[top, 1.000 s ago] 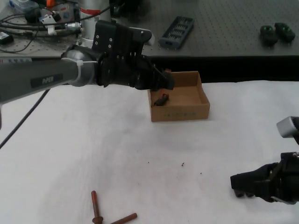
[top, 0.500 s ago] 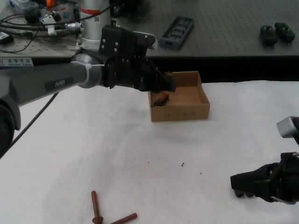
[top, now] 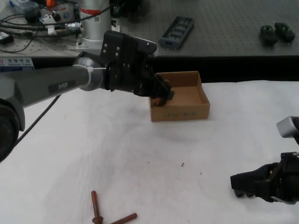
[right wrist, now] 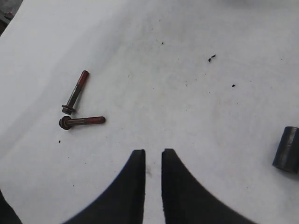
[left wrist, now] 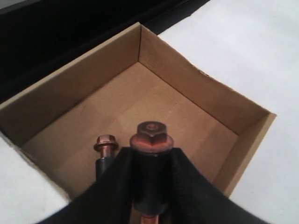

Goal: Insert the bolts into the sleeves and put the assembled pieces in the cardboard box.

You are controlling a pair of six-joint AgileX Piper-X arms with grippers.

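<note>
while the left tool hangs over the open brown cardboard box, its black fingers are clenched on the held assembly, a dark cylindrical sleeve with a copper hex-flange bolt through it. the bolt head points toward the wrist camera and a bit of copper shank shows at the sleeve's other end. can't tell if it touches the box floor. a second assembly, same dark sleeve and copper bolt, lies on the box floor just beside the held one, close to a side wall.

in the high view the left tool comes in from the left on a grey arm and dips over the left wall of the cardboard box, which sits at the far side of the white cloth-covered desk.

the right tool sits low over the cloth at the near right, well apart from the box. its fingers are drawn nearly together with a thin slit between them, gripping nothing.

two loose copper bolts lie on the cloth with heads close together, at the near left edge in the high view. two loose dark sleeves stand on the cloth off to the side of the right tool. a few small dark specks dot the cloth.
</note>
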